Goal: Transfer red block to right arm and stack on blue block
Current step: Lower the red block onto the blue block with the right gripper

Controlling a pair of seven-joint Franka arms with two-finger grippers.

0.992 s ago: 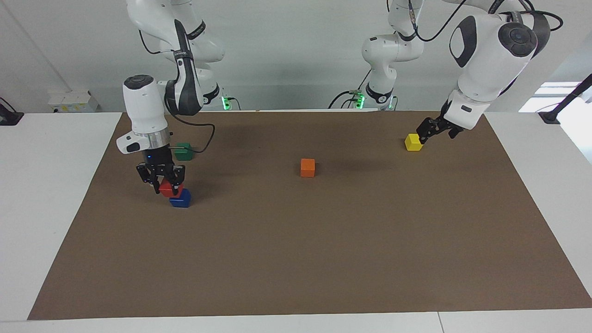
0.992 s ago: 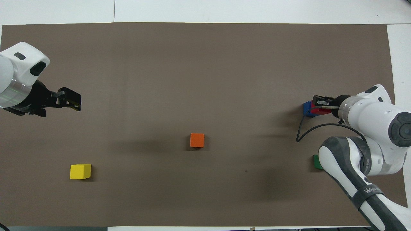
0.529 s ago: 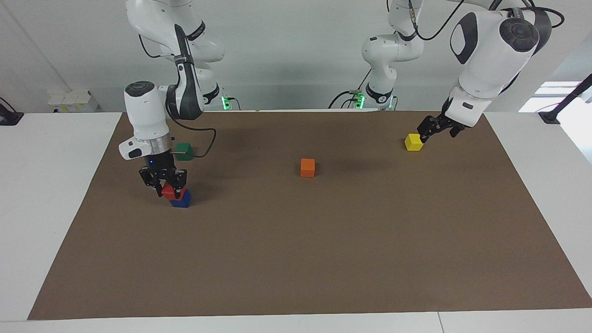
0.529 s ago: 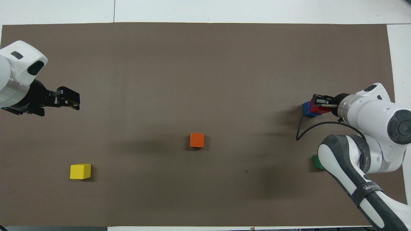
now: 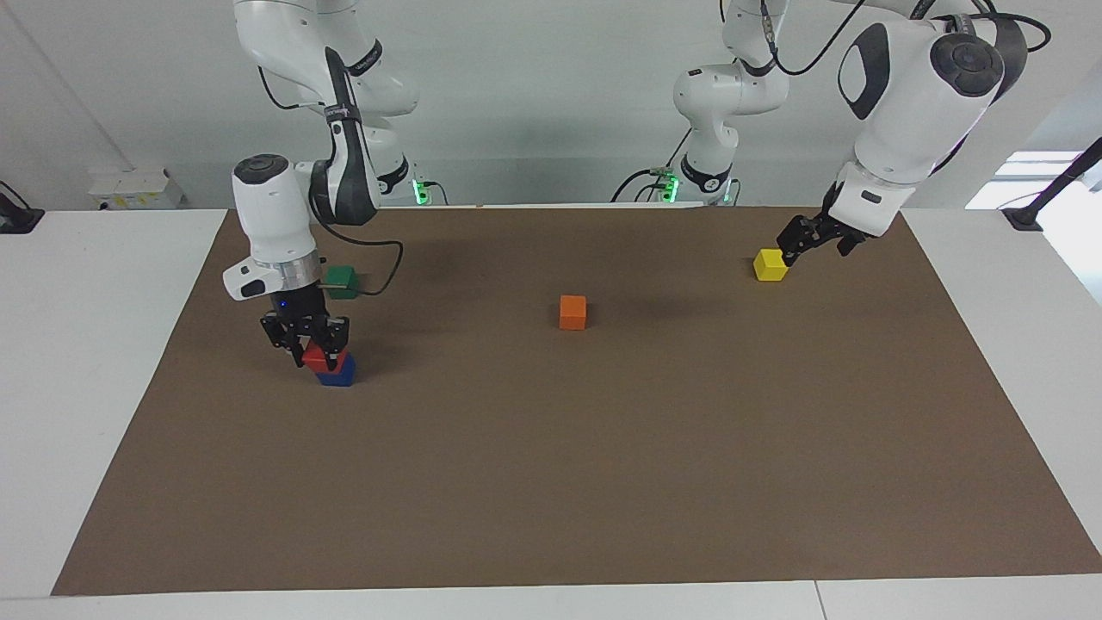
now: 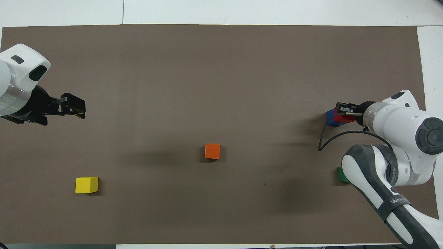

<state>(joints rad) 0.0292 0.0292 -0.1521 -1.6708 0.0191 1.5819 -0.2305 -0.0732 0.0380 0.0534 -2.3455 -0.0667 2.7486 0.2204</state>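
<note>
The right gripper [image 5: 315, 343] is closed on the red block [image 5: 317, 356], and between its jaws the block sits on the blue block [image 5: 337, 372]. It looks shifted a little toward the right arm's end, not square on top. Just above the jaws, nearer to the robots, the green block [image 5: 342, 282] lies beside the gripper's cable.

I think the risk is at the release. If the red block overhangs one edge, it can tip off when the jaws open, and a finger that drags on lifting can push the blue block away.

Well apart from these jaws is the orange block [image 5: 572, 312], mid-table. The left gripper [image 5: 789, 247] waits with wide, empty jaws over the mat, the yellow block [image 5: 770, 264] well away from them.
</note>
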